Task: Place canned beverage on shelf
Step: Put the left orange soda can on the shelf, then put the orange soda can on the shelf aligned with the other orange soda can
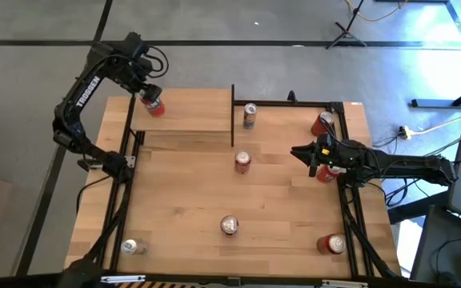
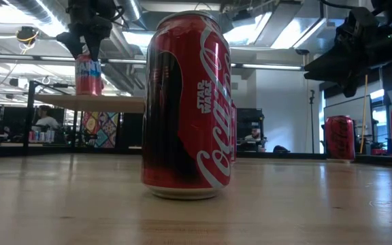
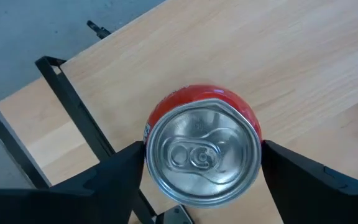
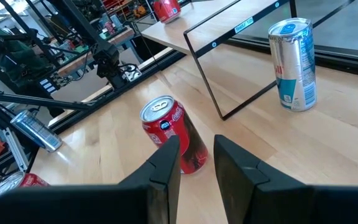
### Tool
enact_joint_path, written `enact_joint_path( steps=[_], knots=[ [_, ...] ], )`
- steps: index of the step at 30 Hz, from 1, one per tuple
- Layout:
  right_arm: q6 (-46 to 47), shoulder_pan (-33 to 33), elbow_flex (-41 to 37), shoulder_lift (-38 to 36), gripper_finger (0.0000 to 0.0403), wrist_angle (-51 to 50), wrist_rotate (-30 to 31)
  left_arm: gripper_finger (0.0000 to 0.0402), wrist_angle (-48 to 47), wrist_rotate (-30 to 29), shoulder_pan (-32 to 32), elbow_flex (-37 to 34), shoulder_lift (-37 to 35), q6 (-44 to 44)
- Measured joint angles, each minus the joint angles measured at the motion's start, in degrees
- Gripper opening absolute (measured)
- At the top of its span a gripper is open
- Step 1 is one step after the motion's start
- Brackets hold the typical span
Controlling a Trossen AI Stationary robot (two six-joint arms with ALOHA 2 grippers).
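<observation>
A red canned beverage (image 1: pixel 152 105) stands upright on its base on the shelf (image 1: pixel 190 112), a raised light-wood board at the table's far left. My left gripper (image 3: pixel 202 163) points down over the can (image 3: pixel 202 149), open, one finger on either side of the can's top. In the low view the can (image 2: pixel 88 75) stands on the shelf (image 2: pixel 107 103) under the gripper. My right gripper (image 1: pixel 304 152) waits at the table's right side, level, its fingers (image 4: pixel 166 168) a narrow gap apart with nothing between them. My left gripper comes from above with its fingers (image 3: pixel 126 171) close against two opposite sides of the can's upper rim (image 3: pixel 149 134). I cannot tell whether they touch it. The can stands upright on the shelf board.
Several other cans stand on the table: a silver-blue one (image 1: pixel 249 114) beside the shelf's black post (image 1: pixel 232 116), red ones at the middle (image 1: pixel 242 162), near front (image 1: pixel 229 226), front right (image 1: pixel 332 243) and by my right gripper (image 1: pixel 324 124). A silver can (image 1: pixel 132 246) stands front left.
</observation>
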Motion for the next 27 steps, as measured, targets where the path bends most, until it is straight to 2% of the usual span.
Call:
enact_joint_path(
  steps=[9, 14, 19, 27],
  knots=[
    [0.0, 0.0, 0.0, 0.0, 0.0085, 0.0, 0.0, 0.0309, 0.1, -1.6, 0.0, 5.6, 0.0, 0.5],
    [0.0, 0.0, 0.0, 0.0, 0.0085, 0.1, 0.0, 0.0309, 0.1, 4.0, -2.3, 9.2, 0.0, 2.6],
    [0.0, 0.0, 0.0, 0.0, 0.0085, 1.4, 0.1, 0.0309, 1.2, 4.7, -10.8, 13.4, -0.2, 5.0],
    [0.9, 0.0, 0.0, 0.0, 0.0085, 1.8, 0.3, 0.0309, 8.9, 4.7, -26.8, 13.9, -3.2, 2.2]
  ],
)
